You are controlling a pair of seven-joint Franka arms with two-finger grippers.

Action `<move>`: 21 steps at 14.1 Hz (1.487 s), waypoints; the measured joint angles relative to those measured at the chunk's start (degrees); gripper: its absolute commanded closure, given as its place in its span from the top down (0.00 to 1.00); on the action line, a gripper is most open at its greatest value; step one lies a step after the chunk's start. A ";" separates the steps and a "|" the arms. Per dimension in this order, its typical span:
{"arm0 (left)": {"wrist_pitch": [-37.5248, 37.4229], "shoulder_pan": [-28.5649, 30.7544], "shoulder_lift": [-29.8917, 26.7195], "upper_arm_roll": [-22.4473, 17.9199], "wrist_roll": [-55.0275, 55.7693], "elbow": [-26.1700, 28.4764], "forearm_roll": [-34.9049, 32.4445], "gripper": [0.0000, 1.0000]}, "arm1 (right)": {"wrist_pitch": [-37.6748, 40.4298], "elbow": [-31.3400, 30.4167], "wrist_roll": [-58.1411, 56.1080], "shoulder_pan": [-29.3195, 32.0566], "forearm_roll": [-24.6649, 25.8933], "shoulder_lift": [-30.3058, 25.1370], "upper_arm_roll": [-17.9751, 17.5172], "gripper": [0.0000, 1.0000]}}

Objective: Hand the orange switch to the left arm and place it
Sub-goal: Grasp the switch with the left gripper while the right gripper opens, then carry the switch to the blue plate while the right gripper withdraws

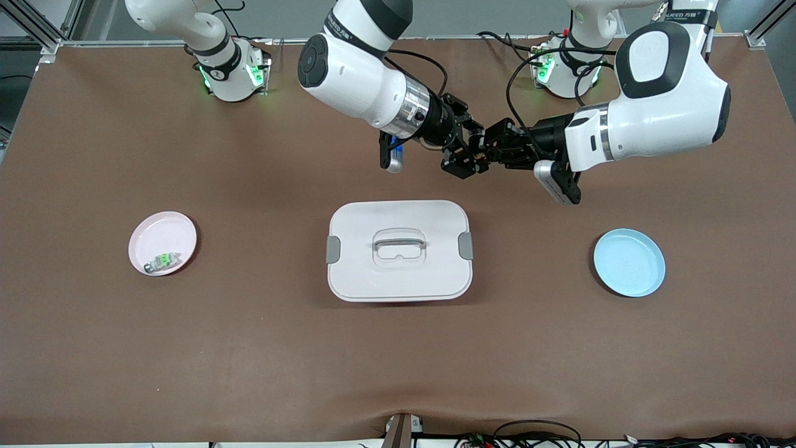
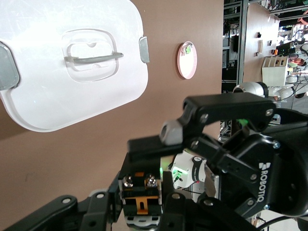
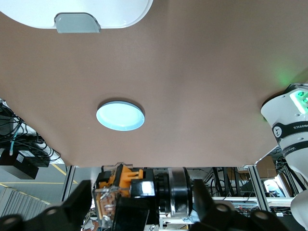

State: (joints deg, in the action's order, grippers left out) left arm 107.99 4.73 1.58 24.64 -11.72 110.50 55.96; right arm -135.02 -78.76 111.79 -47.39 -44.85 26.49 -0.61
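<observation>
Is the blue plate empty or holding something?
Empty: the blue plate shows only bare blue surface in the front and right wrist views.

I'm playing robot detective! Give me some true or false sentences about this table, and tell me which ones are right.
1. The box has its lid on. True.
2. The orange switch lies on the blue plate. False: it is up in the air, clamped in the left gripper.
3. The two grippers meet over the table, farther from the front camera than the box. True.
4. The pink plate is empty. False: a small clear-and-green part lies on it.
5. The right gripper is shut. False: it is open.
</observation>
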 measured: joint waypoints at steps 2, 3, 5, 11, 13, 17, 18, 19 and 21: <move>0.01 0.02 -0.01 0.00 0.00 -0.05 -0.45 0.00 | 0.00 0.09 0.03 0.01 0.00 0.00 0.22 1.00; 0.01 0.04 -0.01 0.00 0.00 -0.14 -0.74 0.00 | 0.00 0.15 0.03 0.02 -0.01 0.00 0.32 1.00; 0.17 0.17 -0.02 -0.04 0.00 -0.27 -2.09 0.00 | 0.03 0.59 0.09 0.20 -0.04 0.00 0.53 1.00; 0.45 3.33 0.10 -0.27 -0.05 -0.80 -11.58 0.00 | 5.01 3.59 0.09 3.90 -0.01 -1.40 1.17 1.00; 0.41 5.83 0.56 -0.37 -0.11 -1.62 -16.94 0.00 | 10.81 4.12 -0.92 6.83 0.29 -3.43 1.36 1.00; 0.30 9.97 4.12 -0.45 -3.66 -2.88 -26.15 0.00 | 27.69 4.22 -11.17 13.87 0.57 -8.46 1.69 1.00; 0.30 10.68 5.46 -0.46 -5.07 -3.40 -28.69 0.00 | 31.82 4.22 -14.62 15.84 1.26 -9.61 1.76 1.00; 0.31 11.21 6.84 -0.47 -6.21 -4.24 -31.42 0.00 | 35.21 4.23 -18.69 17.49 2.90 -10.62 1.78 1.00; 0.06 11.81 9.88 -0.46 -7.60 -6.81 -37.28 0.00 | 41.21 4.21 -26.95 19.56 8.25 -12.71 1.80 1.00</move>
State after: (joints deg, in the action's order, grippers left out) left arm 108.05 16.54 11.46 24.18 -19.33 103.69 18.68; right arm -93.81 -74.55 84.84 -27.82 -36.61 13.78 1.19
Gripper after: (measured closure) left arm 0.656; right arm 0.000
